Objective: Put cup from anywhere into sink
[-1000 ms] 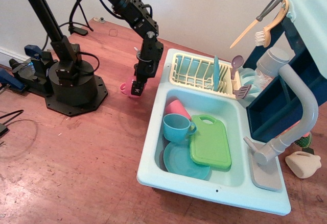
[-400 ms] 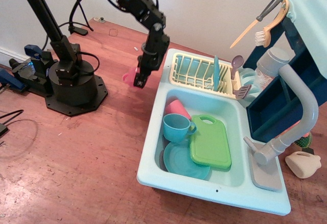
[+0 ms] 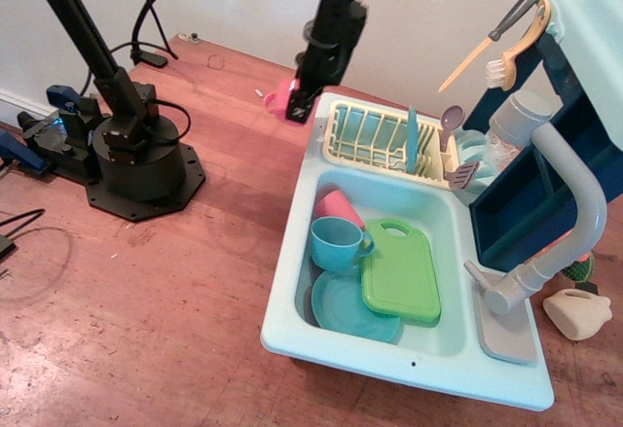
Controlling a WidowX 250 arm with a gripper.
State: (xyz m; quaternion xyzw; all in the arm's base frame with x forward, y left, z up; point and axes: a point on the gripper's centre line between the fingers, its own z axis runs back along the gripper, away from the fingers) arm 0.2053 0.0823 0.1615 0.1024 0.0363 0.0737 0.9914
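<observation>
My gripper (image 3: 299,102) is shut on the hot-pink cup (image 3: 281,97) and holds it in the air, just left of the sink's back left corner, above the wooden table. The pale aqua sink (image 3: 288,281) lies at the right, with a grey curved faucet (image 3: 569,203) and a cream-yellow dish rack (image 3: 375,137). Its basin holds a salmon-pink cup (image 3: 336,206), a teal handled cup (image 3: 337,243), a green cutting board (image 3: 400,270) and a teal plate (image 3: 346,311).
The arm's black base (image 3: 136,160) stands at the left with cables around it. Utensils and a bottle (image 3: 511,125) stand behind the rack. A blue shelf (image 3: 574,87) rises at the right. A beige toy (image 3: 576,312) lies at the far right.
My gripper has lifted the hot-pink cup off the table and carried it up and to the right, towards the sink's back left corner.
</observation>
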